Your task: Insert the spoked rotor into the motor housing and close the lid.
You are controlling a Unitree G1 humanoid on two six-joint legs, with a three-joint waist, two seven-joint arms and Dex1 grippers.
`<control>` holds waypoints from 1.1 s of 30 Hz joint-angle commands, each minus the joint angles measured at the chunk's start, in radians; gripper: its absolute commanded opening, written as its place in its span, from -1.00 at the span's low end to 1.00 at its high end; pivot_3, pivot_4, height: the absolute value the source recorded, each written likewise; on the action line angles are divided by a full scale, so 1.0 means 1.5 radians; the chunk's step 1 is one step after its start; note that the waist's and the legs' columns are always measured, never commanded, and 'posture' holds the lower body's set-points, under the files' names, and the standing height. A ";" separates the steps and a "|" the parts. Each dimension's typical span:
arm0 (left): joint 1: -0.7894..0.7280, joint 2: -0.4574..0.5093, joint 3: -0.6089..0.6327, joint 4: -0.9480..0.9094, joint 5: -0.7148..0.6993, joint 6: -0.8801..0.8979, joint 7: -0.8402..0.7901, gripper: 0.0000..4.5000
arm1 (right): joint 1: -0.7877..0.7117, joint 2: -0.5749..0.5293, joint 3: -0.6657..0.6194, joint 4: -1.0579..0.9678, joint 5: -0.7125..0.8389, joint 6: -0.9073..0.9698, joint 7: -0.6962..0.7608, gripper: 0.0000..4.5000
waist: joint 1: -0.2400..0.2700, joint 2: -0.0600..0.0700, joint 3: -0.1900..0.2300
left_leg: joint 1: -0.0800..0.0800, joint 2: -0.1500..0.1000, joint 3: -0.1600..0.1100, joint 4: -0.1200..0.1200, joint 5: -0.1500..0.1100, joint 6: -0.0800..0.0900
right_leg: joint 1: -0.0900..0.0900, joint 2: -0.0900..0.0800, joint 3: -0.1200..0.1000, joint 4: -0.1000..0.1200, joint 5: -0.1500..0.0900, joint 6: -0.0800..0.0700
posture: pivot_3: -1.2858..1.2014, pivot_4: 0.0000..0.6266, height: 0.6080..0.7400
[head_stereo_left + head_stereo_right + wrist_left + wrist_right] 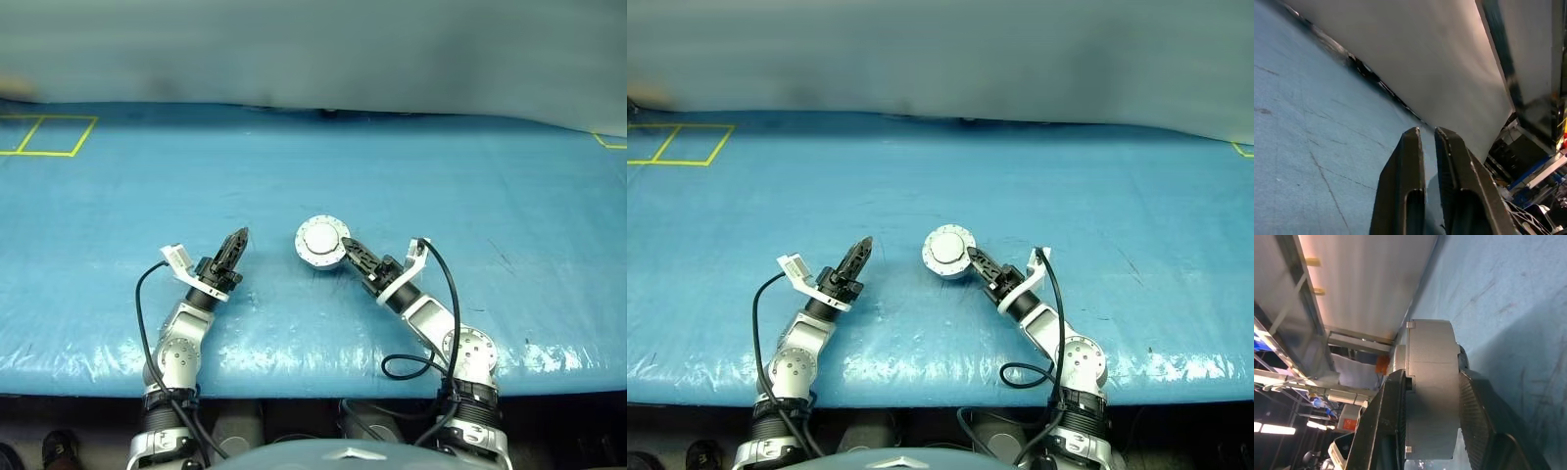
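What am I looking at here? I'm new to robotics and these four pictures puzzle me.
A two-armed robot stands at a table under a blue cover. The two wide pictures come from cameras on its head, looking down over its arms. The other two come from cameras on its wrists, looking along the fingers. The right gripper clamps a round grey metal part, the motor housing with its lid on, by its two flat faces; it seems lifted off the table. The left gripper holds nothing, its fingers slightly apart.

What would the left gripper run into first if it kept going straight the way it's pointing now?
Probably nothing close: the left gripper points up and away over bare blue table, passing left of the assembled motor housing. Beyond is the grey wall, though depth is unclear.
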 commanded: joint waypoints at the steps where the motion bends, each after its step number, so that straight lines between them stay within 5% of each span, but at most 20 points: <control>1: 0.011 -0.006 -0.004 -0.054 -0.067 0.071 -0.019 0.01 | -0.027 0.011 0.002 -0.042 0.060 -0.006 0.024 -0.51 | -0.001 0.000 0.000 | 0.000 0.000 0.000 0.000 0.000 0.000 | 0.000 0.000 0.000 0.000 0.000 0.000 | 0.03 -0.52 1.00; 8: 0.027 -0.008 -0.006 -0.065 -0.123 0.163 -0.019 0.96 | -0.040 0.016 0.019 -0.053 0.094 0.001 0.027 -0.51 | -0.003 0.000 0.000 | 0.000 0.000 0.000 0.000 0.000 0.000 | 0.000 0.000 0.000 0.000 0.000 -0.001 | 0.03 -0.52 1.00; 29: 0.002 -0.029 -0.018 -0.050 -0.110 0.199 -0.036 0.96 | -0.004 0.004 0.135 -0.086 0.082 0.029 0.021 -0.51 | -0.002 0.000 0.001 | 0.000 0.000 0.000 0.000 0.000 0.000 | 0.000 0.000 0.000 0.000 -0.001 -0.002 | 0.03 -0.52 1.00; 33: 0.002 -0.023 -0.027 -0.047 -0.112 0.217 -0.054 0.57 | -0.001 0.005 0.143 -0.085 0.078 0.026 0.022 -0.51 | -0.003 0.000 0.001 | 0.000 0.000 0.000 0.000 0.000 0.000 | 0.000 0.000 0.000 0.000 -0.001 -0.002 | 0.03 -0.52 1.00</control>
